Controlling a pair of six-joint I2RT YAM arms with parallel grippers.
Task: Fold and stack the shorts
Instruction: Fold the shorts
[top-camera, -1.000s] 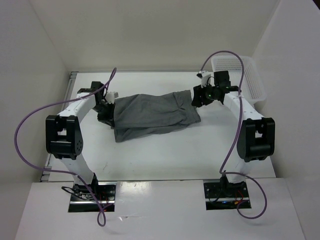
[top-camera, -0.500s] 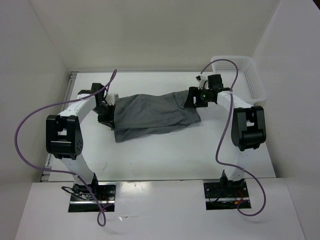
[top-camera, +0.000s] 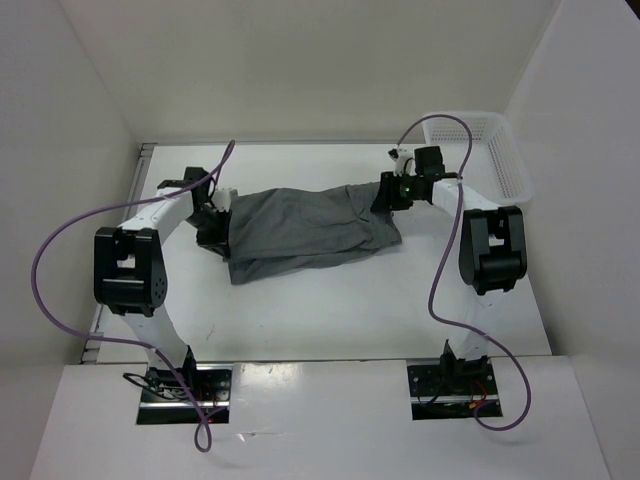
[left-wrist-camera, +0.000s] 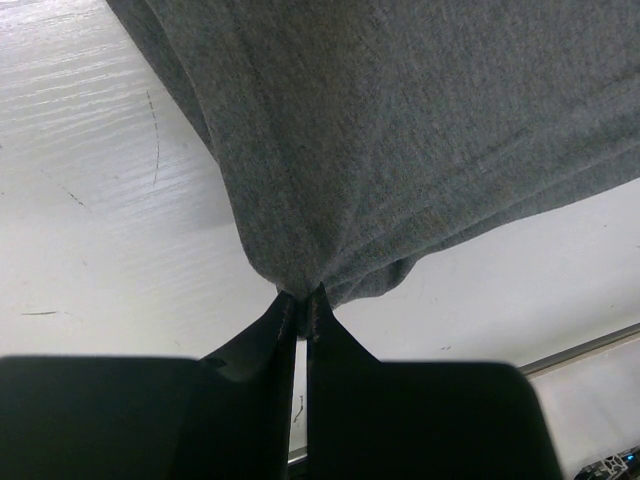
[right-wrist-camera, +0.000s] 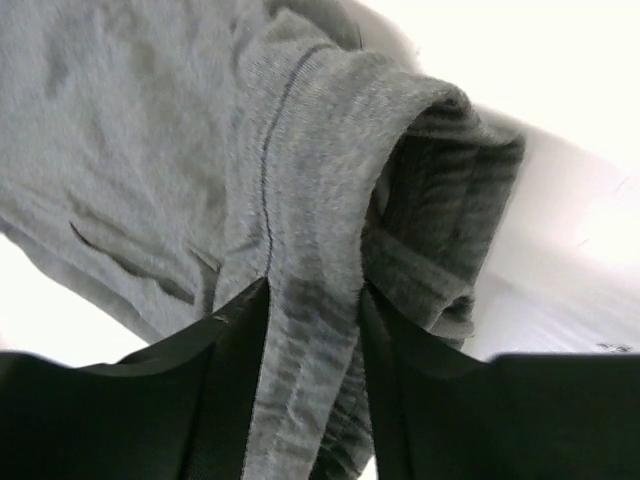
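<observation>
The grey shorts (top-camera: 310, 225) lie spread across the middle of the table, left end nearer me, right end further back. My left gripper (top-camera: 215, 225) is at their left end. In the left wrist view it (left-wrist-camera: 302, 298) is shut on a pinched corner of the fabric (left-wrist-camera: 400, 130). My right gripper (top-camera: 385, 195) is at the shorts' right end. In the right wrist view it (right-wrist-camera: 312, 290) has a thick fold of the ribbed waistband (right-wrist-camera: 440, 200) filling the narrow gap between its fingers; the grey cloth (right-wrist-camera: 150, 150) spreads to the left.
A white mesh basket (top-camera: 505, 150) stands at the back right corner, just beyond the right arm. White walls close in the table on the left, back and right. Purple cables loop from both arms.
My right gripper has come down at the shorts' right end, its arm folding in. The left gripper and the shorts have stayed almost still.
</observation>
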